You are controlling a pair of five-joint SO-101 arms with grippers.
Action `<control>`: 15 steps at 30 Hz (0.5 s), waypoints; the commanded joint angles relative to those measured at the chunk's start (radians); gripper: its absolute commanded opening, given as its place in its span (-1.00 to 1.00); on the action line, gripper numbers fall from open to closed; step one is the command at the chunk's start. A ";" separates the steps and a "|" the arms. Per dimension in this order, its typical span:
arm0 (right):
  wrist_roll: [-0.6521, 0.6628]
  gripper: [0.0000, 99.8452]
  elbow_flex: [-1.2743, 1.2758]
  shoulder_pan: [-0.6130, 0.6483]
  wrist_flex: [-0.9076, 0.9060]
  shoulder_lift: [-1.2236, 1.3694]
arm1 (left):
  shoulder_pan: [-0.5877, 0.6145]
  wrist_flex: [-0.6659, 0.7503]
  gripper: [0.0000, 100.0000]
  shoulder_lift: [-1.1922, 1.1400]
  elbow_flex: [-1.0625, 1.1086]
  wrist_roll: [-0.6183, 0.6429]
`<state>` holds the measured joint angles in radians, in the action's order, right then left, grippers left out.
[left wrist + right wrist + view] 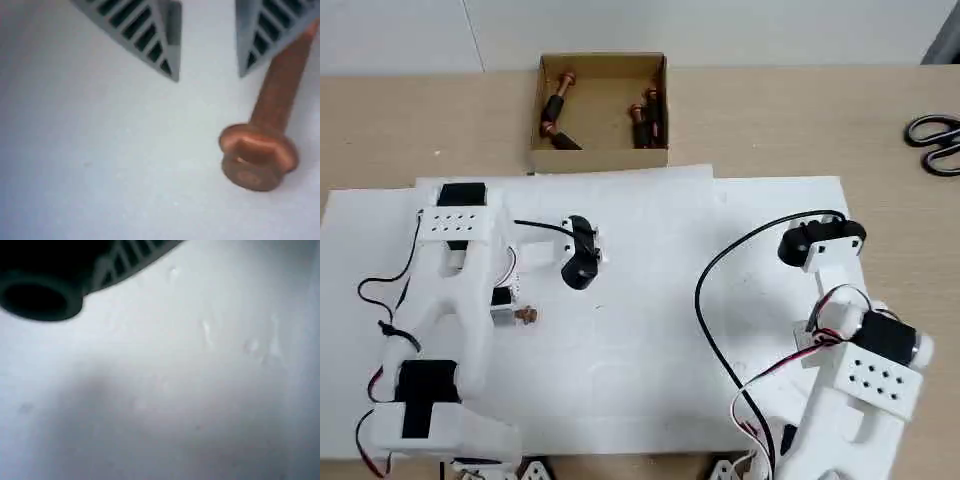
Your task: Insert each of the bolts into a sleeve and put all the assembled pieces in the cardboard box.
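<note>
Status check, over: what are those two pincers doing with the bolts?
Left pincer open, copper bolt beside it on white sheet. Black sleeve at right pincer, grip unclear. Cardboard box holds assembled pieces.

light wooden table (770,120), white sheet (650,330) over it, black-handled scissors (935,142) at edge

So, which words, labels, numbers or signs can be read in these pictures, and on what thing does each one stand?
None can be read.
The cardboard box, the white sheet, the bolt, the black sleeve and the scissors show no print.
Any marks on the black motors of the arms are too small to tell.
</note>
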<state>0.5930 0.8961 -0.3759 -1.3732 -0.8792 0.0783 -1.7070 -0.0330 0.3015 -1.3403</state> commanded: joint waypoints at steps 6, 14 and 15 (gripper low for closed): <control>0.009 -0.99 -0.005 -0.005 0.022 -0.013 | 0.000 0.011 -0.74 -0.002 -0.039 -0.226; 0.005 -0.99 -0.005 -0.002 0.022 -0.013 | -0.009 0.052 -0.75 -0.066 -0.044 -0.227; 0.005 -0.99 -0.005 -0.002 0.022 -0.013 | -0.009 0.060 -0.75 -0.080 -0.044 -0.226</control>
<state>0.5930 0.8961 -0.3759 -1.3732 -0.8792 0.0783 -1.6794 -0.0959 0.2969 -1.3403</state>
